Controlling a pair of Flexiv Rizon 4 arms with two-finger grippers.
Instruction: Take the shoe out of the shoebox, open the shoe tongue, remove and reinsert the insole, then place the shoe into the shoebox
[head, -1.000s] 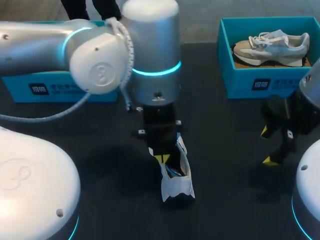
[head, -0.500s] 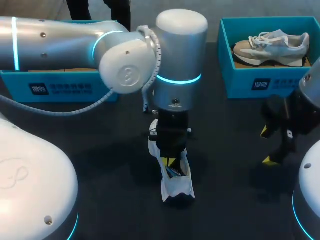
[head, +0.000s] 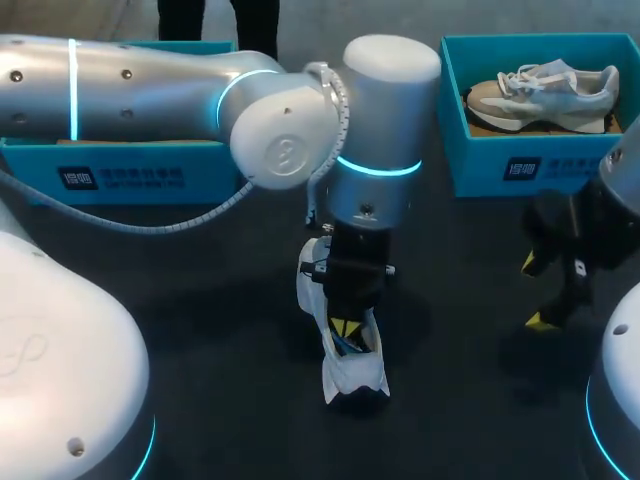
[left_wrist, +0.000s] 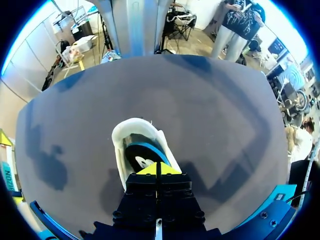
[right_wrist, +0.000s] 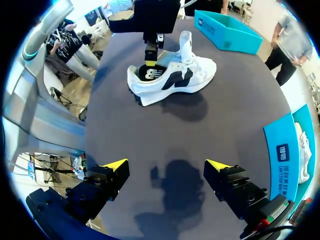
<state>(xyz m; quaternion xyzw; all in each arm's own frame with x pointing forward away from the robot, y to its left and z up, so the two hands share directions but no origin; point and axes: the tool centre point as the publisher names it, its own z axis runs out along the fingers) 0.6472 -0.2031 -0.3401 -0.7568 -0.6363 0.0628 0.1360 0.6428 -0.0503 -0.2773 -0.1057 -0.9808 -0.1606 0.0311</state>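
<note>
Here the left gripper (left_wrist: 156, 169), pressed together, sits in the mouth of the shoe (left_wrist: 119, 152).

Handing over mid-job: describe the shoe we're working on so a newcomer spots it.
On the dark table, look centre, under the left gripper. The shoe is white with black side marks and stands on the tabletop; the other shoe, beige-grey, lies inside the right-hand blue shoebox.

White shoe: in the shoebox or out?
Out. The white shoe stands upright on the table, with the left gripper at its opening.
</note>
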